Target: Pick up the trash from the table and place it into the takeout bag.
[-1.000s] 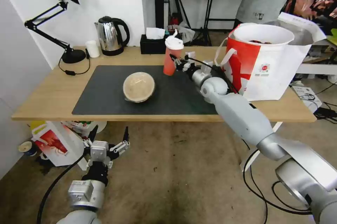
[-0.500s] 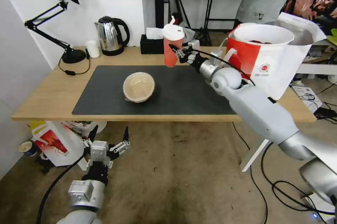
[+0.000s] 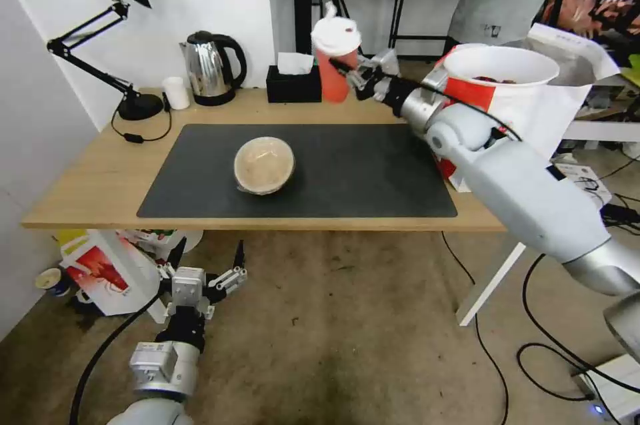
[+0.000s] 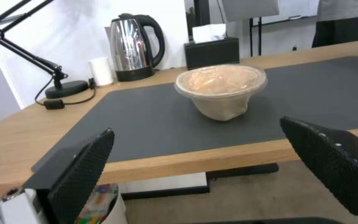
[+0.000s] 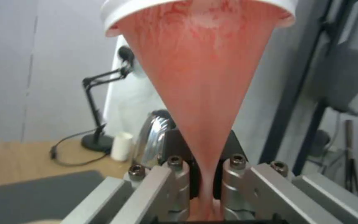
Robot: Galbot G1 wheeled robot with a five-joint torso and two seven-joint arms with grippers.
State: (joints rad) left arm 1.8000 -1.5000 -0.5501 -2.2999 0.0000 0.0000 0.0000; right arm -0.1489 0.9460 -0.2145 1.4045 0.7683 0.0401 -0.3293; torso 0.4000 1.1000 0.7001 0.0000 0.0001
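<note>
Since the earlier frames the red drink cup (image 3: pixel 335 55) has been rising off the mat and travelling toward the right end of the tabletop; it is now hanging in the air above the tabletop's far edge, just right of the black tissue box (image 3: pixel 293 83), tilted with its white lid leaning away from the arm.

Going left to right: the left gripper (image 3: pixel 202 264) is idling below the tabletop's near edge, its fingers (image 4: pixel 81 168) spread wide apart on nothing. One tan lidded bowl (image 3: pixel 264 164) is sitting on the dark mat (image 3: pixel 373 178), left of the mat's middle. The right gripper (image 3: pixel 348 72) is clamping the one cup, whose red body is running down between the two fingers (image 5: pixel 175 179) on either side. One takeout bag (image 3: pixel 513 105) is standing at the table's (image 3: pixel 93 185) right end, with one white bowl (image 3: pixel 500 65) sitting in its mouth.
</note>
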